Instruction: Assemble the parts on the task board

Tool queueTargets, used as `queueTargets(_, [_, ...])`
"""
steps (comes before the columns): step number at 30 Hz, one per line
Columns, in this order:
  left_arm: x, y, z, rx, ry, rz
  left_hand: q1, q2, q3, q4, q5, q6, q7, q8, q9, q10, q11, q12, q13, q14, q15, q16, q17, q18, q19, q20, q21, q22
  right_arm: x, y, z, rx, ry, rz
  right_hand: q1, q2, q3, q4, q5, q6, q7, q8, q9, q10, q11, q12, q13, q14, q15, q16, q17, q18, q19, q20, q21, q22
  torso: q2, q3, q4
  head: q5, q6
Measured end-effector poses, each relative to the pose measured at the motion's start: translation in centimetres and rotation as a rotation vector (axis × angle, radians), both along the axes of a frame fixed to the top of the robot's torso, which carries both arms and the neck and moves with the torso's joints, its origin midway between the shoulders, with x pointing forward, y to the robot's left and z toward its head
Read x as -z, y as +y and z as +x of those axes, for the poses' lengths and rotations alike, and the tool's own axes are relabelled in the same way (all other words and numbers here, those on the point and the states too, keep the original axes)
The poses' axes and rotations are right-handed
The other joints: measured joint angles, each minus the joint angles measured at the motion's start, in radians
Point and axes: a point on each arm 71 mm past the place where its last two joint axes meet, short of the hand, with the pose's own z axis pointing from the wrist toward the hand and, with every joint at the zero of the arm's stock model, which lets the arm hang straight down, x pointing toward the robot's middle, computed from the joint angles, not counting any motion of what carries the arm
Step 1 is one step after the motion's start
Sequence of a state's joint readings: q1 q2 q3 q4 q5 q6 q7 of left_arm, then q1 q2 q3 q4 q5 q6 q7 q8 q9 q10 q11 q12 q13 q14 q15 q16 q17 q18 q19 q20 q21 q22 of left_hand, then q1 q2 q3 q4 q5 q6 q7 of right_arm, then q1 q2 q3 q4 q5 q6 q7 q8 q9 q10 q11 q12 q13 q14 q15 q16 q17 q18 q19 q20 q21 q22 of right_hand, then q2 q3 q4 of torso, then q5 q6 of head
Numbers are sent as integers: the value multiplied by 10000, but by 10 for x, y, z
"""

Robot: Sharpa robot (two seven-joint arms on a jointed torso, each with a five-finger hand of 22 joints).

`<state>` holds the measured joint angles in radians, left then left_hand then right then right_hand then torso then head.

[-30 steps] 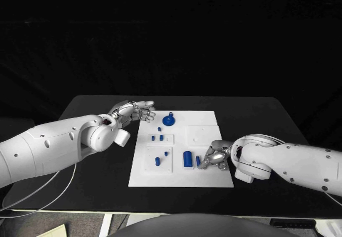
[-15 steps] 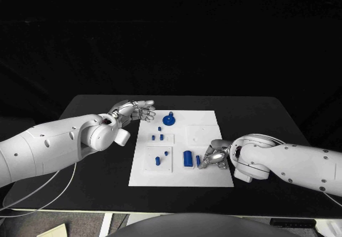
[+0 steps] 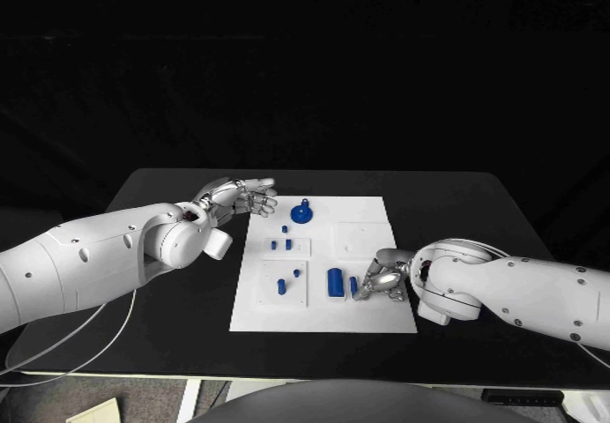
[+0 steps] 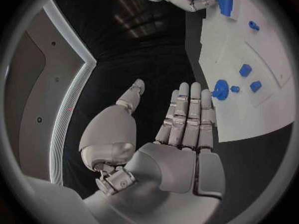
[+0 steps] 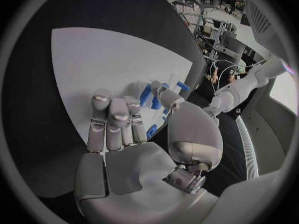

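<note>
Surveying the surface first, we record a black table (image 3: 166, 189) with a matte top, set against a dark, unlit room; cables hang at its 7 o'clock corner. At its centre lies the white task board (image 3: 368, 216). We can read no brand, label or writing anywhere.

On the board, a round blue part (image 3: 301, 213) sits toward 12 o'clock, two small blue parts (image 3: 281, 245) near the middle, and a taller blue cylinder (image 3: 334, 282) toward 5 o'clock.

We find the left hand (image 3: 238, 198) just off the board's 10 o'clock corner, fingers straight, side by side, thumb apart, holding nothing. The right hand (image 3: 385, 278) is held above the board at 4 o'clock, just beside the cylinder; its fingertips (image 5: 163, 95) are above the blue pieces, but we cannot tell whether it pinches one.
</note>
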<state>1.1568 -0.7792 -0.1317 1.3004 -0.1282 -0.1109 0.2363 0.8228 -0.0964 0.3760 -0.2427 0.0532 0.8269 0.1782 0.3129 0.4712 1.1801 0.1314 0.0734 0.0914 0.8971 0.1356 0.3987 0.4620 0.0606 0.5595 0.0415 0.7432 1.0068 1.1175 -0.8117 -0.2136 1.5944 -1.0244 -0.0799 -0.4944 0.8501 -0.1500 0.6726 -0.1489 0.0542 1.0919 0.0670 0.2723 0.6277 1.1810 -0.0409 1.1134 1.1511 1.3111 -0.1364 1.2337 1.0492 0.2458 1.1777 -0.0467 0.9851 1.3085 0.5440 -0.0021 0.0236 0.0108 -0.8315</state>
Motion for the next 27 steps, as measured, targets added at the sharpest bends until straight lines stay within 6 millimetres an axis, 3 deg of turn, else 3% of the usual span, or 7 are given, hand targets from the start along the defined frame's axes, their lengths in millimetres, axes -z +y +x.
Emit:
queueTargets(7, [0,0,0,8,3,-1,0,0,0,0,0,0,0,0,0,0,0,0,-7,0,0,0,-1,-13,0,0,0,-1,0,1,1,-26,19,-34,182,118,190,-360,0,0,-2,4,-13,0,0,0,13,4,4,0,0,0,-4,5,0,0,-2,-5,0,-7,-25])
queueTargets(20, [0,0,0,9,16,14,0,0,0,0,0,0,0,0,0,0,0,0,-8,0,0,0,9,-23,0,0,0,-1,2,3,2,-1,77,-4,119,230,188,-363,0,11,-15,34,-4,1,-1,0,12,18,18,0,0,2,12,21,0,0,-3,-5,4,-16,-51])
queueTargets(27, [0,0,0,11,22,22,0,0,0,0,0,0,0,0,0,0,0,0,-7,0,0,0,9,84,0,0,0,5,2,3,2,15,97,-1,81,266,187,-364,-1,64,6,-16,-21,1,-1,-1,11,32,32,0,1,2,12,21,0,0,-4,-1,2,0,-63])
